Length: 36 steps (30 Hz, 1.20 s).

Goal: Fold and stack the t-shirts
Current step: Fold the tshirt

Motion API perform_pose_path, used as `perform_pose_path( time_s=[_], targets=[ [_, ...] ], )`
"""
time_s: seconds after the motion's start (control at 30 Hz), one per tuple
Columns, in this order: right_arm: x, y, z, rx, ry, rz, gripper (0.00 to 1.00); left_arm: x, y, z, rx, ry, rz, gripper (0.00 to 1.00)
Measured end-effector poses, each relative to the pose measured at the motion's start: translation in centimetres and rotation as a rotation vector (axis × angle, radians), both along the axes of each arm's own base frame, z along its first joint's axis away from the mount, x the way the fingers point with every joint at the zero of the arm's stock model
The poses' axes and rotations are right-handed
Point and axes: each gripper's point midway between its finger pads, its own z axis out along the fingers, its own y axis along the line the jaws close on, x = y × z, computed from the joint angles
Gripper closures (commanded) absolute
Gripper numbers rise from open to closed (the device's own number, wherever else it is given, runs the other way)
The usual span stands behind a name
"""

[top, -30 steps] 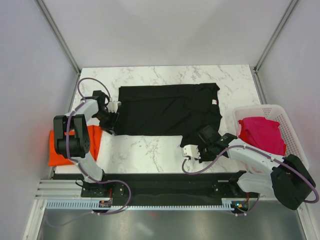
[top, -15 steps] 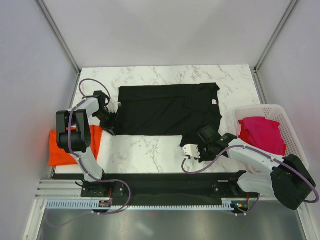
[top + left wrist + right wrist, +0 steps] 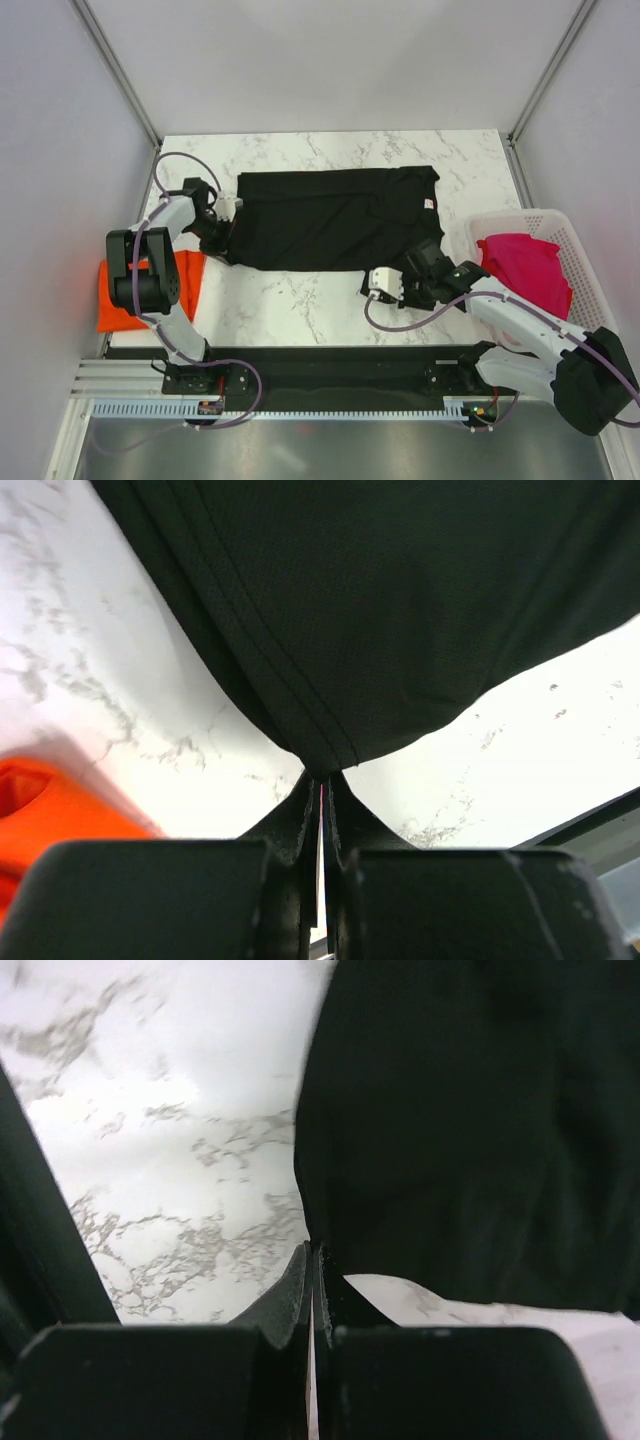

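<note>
The black t-shirt (image 3: pixel 340 215) lies spread flat across the middle of the marble bench (image 3: pixel 300 300), its small white neck label (image 3: pixel 430 205) toward the right edge. The left gripper (image 3: pixel 224 246) sits at the shirt's near-left corner. In its wrist view the jaws are pressed together on the hem (image 3: pixel 322 780), and the cloth rises into a peak from the pinch. The right gripper (image 3: pixel 420 262) is at the shirt's near-right corner, and its jaws are likewise clamped on the black cloth's edge (image 3: pixel 315 1250) just above the marble.

The orange t-shirt (image 3: pixel 130 295) rests at the bench's left edge, partly behind the left arm – a blurred slice of it shows in the left wrist view (image 3: pixel 50 800). The magenta-pink t-shirt (image 3: pixel 525 270) lies bunched inside the white slatted basket (image 3: pixel 560 220) at the right edge.
</note>
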Motion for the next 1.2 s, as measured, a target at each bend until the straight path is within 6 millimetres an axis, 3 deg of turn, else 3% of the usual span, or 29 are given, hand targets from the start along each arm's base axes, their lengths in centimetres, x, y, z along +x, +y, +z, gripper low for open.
perform_pose_path(
  time_s=[0.2,0.4,0.6,0.83,1.2],
  targets=[
    [2.9,1.3,5.6,0.134,-0.121,-0.137,1.0,1.0,0.1,3.7,0.01,-0.115,-0.025,0.98],
    [5.5,0.7,9.4,0.18,-0.227,-0.241,1.0,1.5,0.2,4.9,0.012,-0.132,-0.037,0.98],
    [8.6,-1.3,10.9,0.181,-0.291,-0.363,1.0,3.0,0.0,6.2,-0.001,-0.146,-0.042,0.98],
    [14.8,-2.8,11.5,0.169,-0.333,-0.487,1.0,6.3,-0.4,5.8,-0.039,-0.134,-0.047,0.98],
    [25.0,-3.1,13.4,0.212,-0.414,-0.604,1.0,10.1,-1.3,5.5,-0.088,-0.102,-0.061,0.98]
  ],
)
